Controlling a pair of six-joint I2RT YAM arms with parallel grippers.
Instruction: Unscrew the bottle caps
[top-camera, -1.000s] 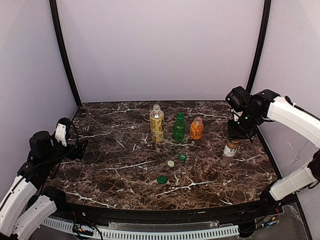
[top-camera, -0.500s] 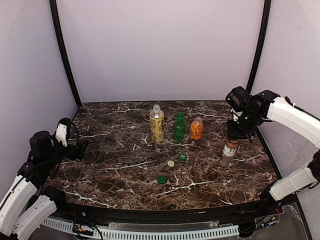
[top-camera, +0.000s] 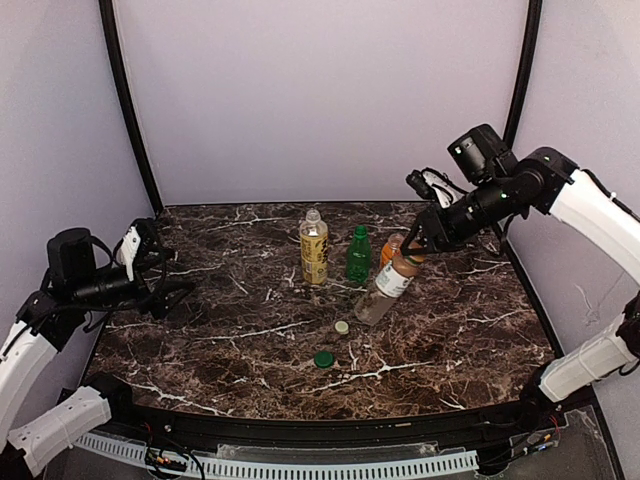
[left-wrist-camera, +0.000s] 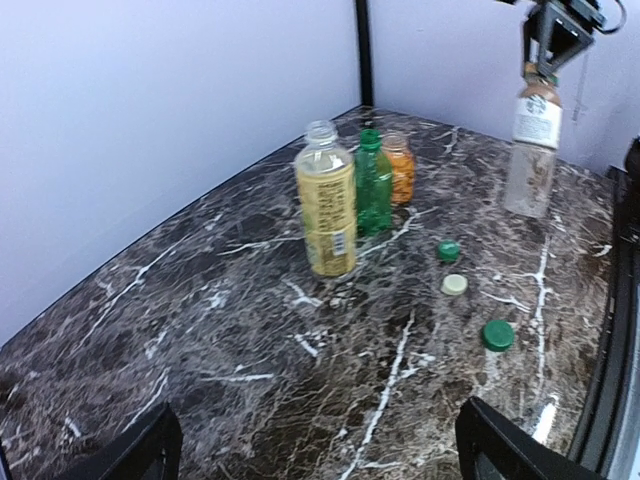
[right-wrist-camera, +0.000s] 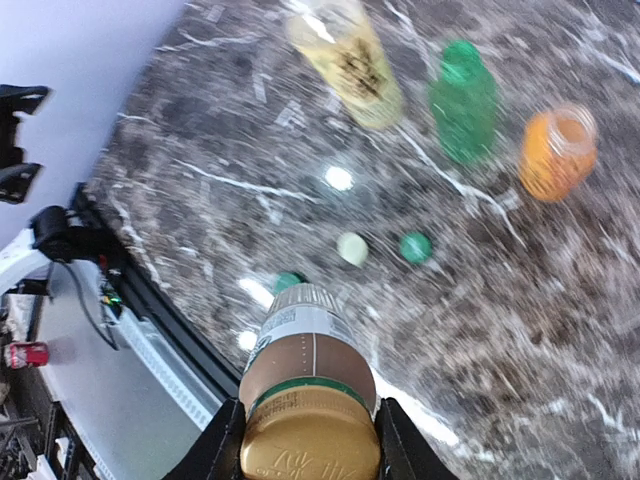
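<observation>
My right gripper (top-camera: 404, 258) is shut on the gold cap (right-wrist-camera: 310, 455) of the slim clear bottle with a white label (top-camera: 383, 292). It holds that bottle tilted above the table's middle right (left-wrist-camera: 532, 130). At the back stand the tall bottle of yellow liquid (top-camera: 314, 246), the green bottle (top-camera: 358, 255) and the squat orange bottle (top-camera: 390, 248), which is partly hidden behind the held one. My left gripper (top-camera: 168, 278) is open over the table's left side, well away from every bottle, with nothing between its fingers (left-wrist-camera: 148, 452).
Three loose caps lie on the marble table (top-camera: 230, 340) in front of the bottles: a small green one (left-wrist-camera: 448, 250), a cream one (top-camera: 342, 327) and a larger green one (top-camera: 324, 359). Black frame posts (top-camera: 128, 110) and pale walls close in the table.
My right arm has carried the slim bottle from the table's right edge left toward the standing bottles, tilting it. My left arm has risen and reached right over the table.
</observation>
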